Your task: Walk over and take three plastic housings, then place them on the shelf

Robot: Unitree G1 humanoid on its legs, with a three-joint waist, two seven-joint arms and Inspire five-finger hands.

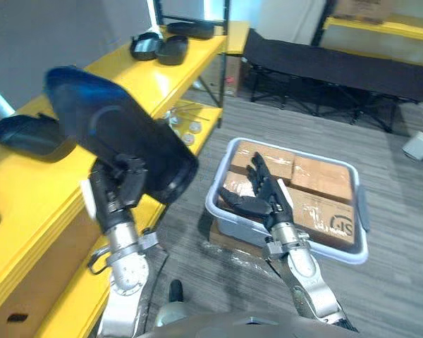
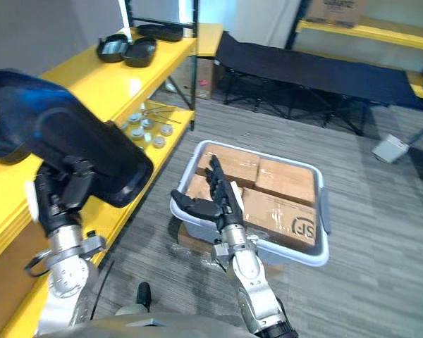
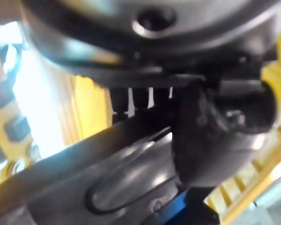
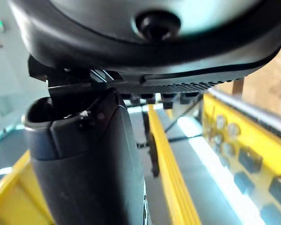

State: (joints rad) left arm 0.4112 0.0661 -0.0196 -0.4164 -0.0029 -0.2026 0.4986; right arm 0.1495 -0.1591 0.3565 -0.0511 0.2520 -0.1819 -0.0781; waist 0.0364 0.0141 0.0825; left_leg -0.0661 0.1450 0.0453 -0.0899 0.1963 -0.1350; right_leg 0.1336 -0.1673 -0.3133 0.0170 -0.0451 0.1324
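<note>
Yellow shelf (image 1: 28, 193) at left, housing aloft
Left hand (image 1: 118, 184) clamps a black housing (image 1: 120, 134) above it — right hand (image 1: 269, 197) flat-fingered, empty, over the grey bin (image 1: 361, 215).

The plastic housing (image 1: 120, 134) at 9 o'clock is glossy black with a blue sheen. The shelf (image 1: 35, 197) is bright yellow. At 4 o'clock the bin (image 1: 338, 251) is pale grey and its cardboard boxes (image 1: 324, 179) are brown. The floor (image 1: 402, 239) is grey and finely streaked.
</note>
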